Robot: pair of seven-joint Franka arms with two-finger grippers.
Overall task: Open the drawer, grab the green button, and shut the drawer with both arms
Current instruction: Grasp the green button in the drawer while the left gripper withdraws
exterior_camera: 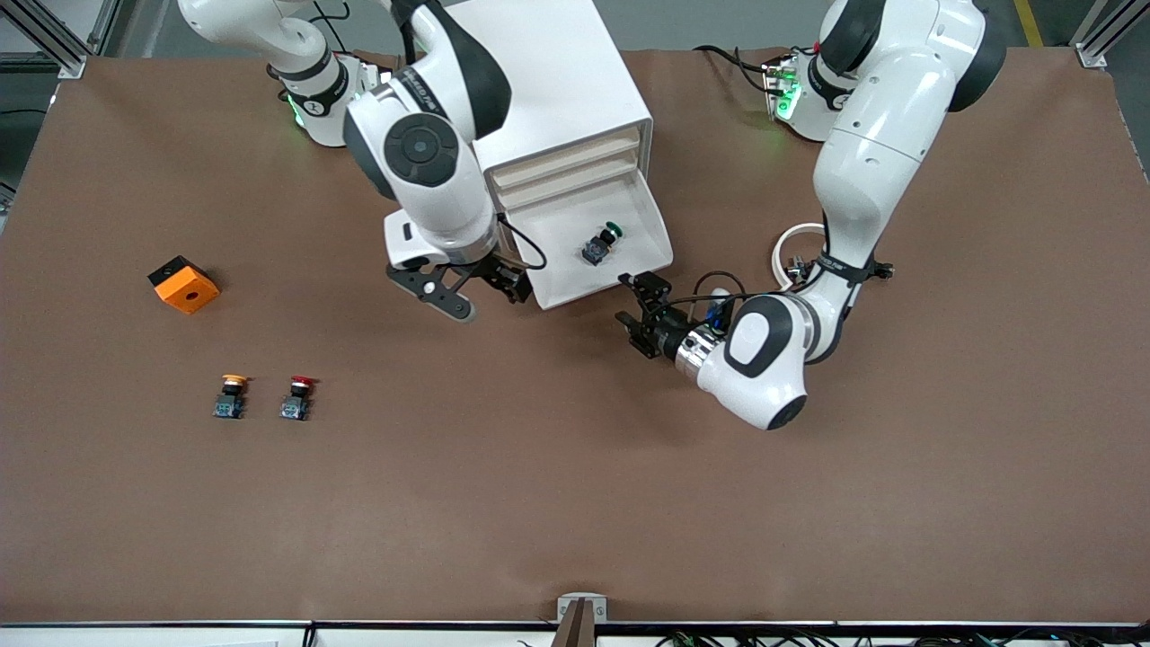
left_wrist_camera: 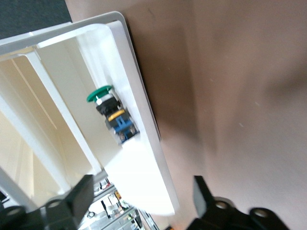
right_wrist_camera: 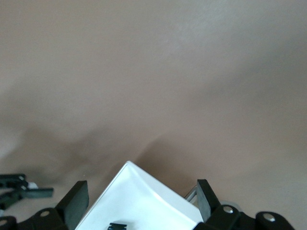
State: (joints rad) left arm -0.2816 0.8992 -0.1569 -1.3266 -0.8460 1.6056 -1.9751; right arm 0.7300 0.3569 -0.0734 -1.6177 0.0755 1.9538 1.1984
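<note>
The green-capped button [exterior_camera: 599, 244] lies in the pulled-out drawer [exterior_camera: 649, 256] of the white cabinet [exterior_camera: 575, 99]; the left gripper [exterior_camera: 640, 314], jaws spread, empty, waits beside the drawer's front; the right gripper [exterior_camera: 467, 292], also released, hovers at the drawer's other corner; a careless reach could clip the drawer wall and shove it.

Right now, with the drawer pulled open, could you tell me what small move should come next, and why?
Probably lower the right gripper, open beside the drawer, onto the green-capped button lying untouched inside; the left gripper stands open at the drawer's front.
</note>
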